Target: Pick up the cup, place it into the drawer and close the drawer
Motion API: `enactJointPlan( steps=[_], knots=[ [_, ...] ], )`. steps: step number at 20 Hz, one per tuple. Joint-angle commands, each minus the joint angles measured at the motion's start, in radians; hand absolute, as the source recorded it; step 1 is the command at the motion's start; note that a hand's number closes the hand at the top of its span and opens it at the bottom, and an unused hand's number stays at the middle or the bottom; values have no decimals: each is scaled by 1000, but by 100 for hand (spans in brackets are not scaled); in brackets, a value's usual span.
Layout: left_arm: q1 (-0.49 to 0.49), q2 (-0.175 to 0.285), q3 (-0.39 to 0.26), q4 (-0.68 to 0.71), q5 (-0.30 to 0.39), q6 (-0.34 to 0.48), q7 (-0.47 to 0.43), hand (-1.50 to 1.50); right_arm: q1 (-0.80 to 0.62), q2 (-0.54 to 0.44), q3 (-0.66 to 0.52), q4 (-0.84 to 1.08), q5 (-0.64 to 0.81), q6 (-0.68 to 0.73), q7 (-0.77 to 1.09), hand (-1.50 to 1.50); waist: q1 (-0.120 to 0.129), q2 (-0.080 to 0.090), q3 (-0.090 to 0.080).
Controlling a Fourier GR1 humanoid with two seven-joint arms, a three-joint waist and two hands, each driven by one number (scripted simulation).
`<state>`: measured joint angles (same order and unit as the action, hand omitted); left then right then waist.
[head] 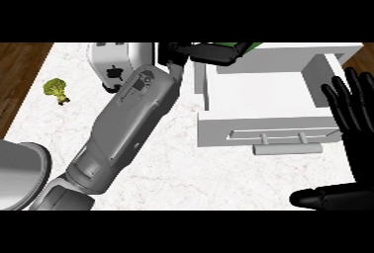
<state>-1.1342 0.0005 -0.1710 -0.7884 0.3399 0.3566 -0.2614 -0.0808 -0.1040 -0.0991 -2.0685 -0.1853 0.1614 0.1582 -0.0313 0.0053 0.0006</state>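
The white drawer (219, 89) stands pulled open at the right of the counter, its front and bar handle (286, 138) facing me. My left arm stretches from the lower left up to the drawer's far left corner. There my left hand (207, 52) is curled round a green cup (247, 47), of which only a sliver shows past the black fingers. The cup is held at the back edge of the drawer unit. My right hand (356, 129) rests open at the right edge, fingers up, beside the drawer's right wall.
A white toaster-like appliance (111, 63) sits at the back, just left of my left forearm. A small broccoli piece (56, 91) lies near the counter's left edge. A grey round pot (18, 174) fills the lower left corner.
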Motion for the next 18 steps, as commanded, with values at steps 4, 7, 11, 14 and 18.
enactJointPlan(
  steps=[4,7,11,14,18],
  knots=[
    [-87,0,-138,190,157,96,-76,150,54,18,34,-2,10,32,-52,-150,-40,6,1],
    [-123,0,-118,270,146,1,-88,150,-38,-1,-8,77,2,16,-49,-150,-11,5,0],
    [-125,0,-262,280,209,102,-95,150,-55,-11,17,-17,-4,-7,56,-150,-48,6,0],
    [-183,0,-270,359,219,84,-98,150,-60,-1,26,38,4,14,-8,-150,-60,14,1],
    [-194,0,-325,377,266,94,-73,150,-69,-19,-2,71,-17,31,-17,-150,-70,17,1]
  ],
)
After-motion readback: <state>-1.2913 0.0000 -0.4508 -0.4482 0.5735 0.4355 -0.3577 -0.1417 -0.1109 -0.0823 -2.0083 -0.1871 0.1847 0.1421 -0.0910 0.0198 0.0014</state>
